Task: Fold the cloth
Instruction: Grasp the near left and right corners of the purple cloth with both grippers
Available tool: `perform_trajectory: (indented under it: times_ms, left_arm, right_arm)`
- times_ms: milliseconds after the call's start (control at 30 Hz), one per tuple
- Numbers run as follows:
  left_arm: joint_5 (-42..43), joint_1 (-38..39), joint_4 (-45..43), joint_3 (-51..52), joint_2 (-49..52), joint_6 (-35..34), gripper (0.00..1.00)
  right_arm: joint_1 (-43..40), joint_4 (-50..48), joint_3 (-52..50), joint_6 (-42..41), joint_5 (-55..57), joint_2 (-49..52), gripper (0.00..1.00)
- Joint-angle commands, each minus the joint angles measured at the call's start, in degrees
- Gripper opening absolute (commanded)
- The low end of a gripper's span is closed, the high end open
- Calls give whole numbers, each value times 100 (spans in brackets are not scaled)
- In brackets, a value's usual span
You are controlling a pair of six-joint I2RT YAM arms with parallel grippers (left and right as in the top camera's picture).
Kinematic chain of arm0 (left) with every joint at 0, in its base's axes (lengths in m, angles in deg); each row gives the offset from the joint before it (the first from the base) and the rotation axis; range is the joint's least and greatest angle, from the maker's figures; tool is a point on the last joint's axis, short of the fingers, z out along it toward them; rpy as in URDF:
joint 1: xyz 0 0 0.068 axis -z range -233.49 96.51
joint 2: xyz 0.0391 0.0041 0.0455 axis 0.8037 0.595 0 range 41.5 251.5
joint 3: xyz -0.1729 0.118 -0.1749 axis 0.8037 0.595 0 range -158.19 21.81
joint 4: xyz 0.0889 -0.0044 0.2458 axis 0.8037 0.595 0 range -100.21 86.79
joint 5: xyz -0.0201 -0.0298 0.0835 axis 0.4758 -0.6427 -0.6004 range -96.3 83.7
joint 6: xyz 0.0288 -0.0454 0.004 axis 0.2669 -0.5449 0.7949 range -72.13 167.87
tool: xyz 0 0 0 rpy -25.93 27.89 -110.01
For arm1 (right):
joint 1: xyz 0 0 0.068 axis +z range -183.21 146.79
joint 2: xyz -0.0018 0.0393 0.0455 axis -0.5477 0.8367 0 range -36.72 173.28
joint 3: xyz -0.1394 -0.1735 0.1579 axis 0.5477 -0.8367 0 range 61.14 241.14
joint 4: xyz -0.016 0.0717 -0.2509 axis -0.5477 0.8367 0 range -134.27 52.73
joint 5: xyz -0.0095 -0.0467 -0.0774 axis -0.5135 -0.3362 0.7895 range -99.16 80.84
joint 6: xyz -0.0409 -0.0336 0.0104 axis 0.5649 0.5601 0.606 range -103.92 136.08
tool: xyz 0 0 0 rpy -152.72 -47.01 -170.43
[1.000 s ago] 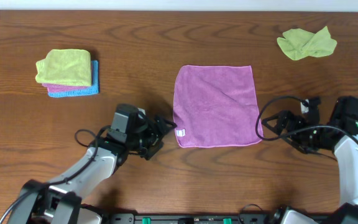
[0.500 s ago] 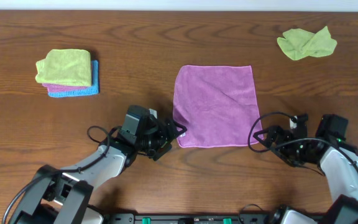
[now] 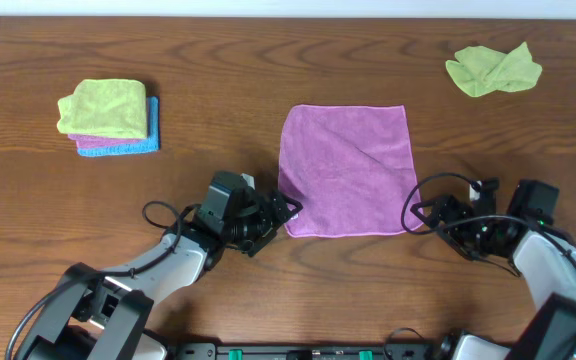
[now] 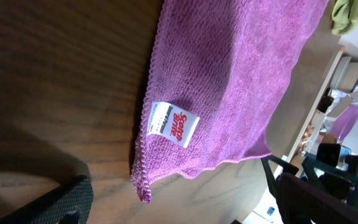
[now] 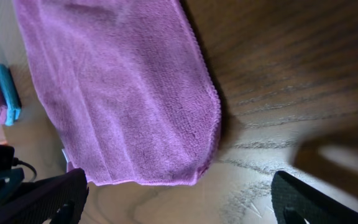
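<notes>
Looks barely started: finds the cloth (image 3: 346,170) spread flat in a single layer in the middle of the table (image 3: 268,60), with no edge turned over and no crease made. Puts the left gripper (image 3: 282,212) low at the near left corner, just beside the white tag (image 4: 173,123), jaws standing wide with nothing between them. Puts the right gripper (image 3: 420,215) at the near right corner in like manner, jaws wide, the corner just ahead of them and not pinched. Reads, as a judgement, as the approach to the first grasp: both near corners lined up, neither taken. Leaves all the rest to do: closing on the two corners, lifting the near edge, carrying it over to the far edge, laying it down flat. Keeps well apart from the stack of folded cloths (image 3: 108,117) at far left and the crumpled green cloth (image 3: 493,68) at far right.
</notes>
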Motion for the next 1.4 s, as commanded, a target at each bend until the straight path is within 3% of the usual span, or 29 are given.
perform_trajectory:
  times_ms: [0,367,700,800,1233,1367]
  left_arm:
    - [-245,120,-7,-37,42,-61,95]
    - [-654,356,-87,-37,72,-358,96]
    - [-490,426,-870,-39,669,-758,100]
    - [-455,426,-986,-39,756,-855,90]
    - [-400,575,-986,-44,789,-887,65]
    - [-378,575,-981,-42,789,-841,47]
  right_arm:
    - [-35,-90,-46,-101,-105,216,94]
    - [210,-610,-46,-433,-127,444,92]
    - [514,-977,-46,-682,-85,699,89]
    - [516,-1062,-46,-743,-79,699,88]
    - [527,-1097,-46,-767,-22,1119,74]
    - [601,-1121,-46,-763,48,1147,64]
